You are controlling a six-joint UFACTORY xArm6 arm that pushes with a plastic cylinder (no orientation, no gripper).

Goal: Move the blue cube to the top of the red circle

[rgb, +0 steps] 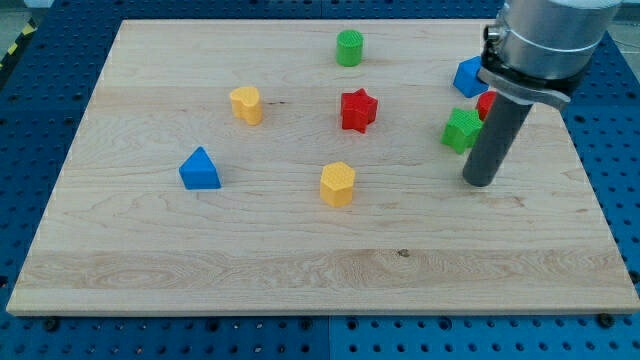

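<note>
Yellow block (pixel 338 184) nearest. My tip (pixel 479 181) below green block (pixel 460 130). No pincer: plain rod. Blue cube (pixel 468 76) at view's upper right, beside red circle (pixel 486 105), mostly hidden. Cube likely light, rigid, sliding easily; I'd push flat face.

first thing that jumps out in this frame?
My tip at the view's right, the dark rod planted just right of the green star, with the blue cube and a sliver of the red circle half hidden behind the arm. Then the red star mid-board.
</note>
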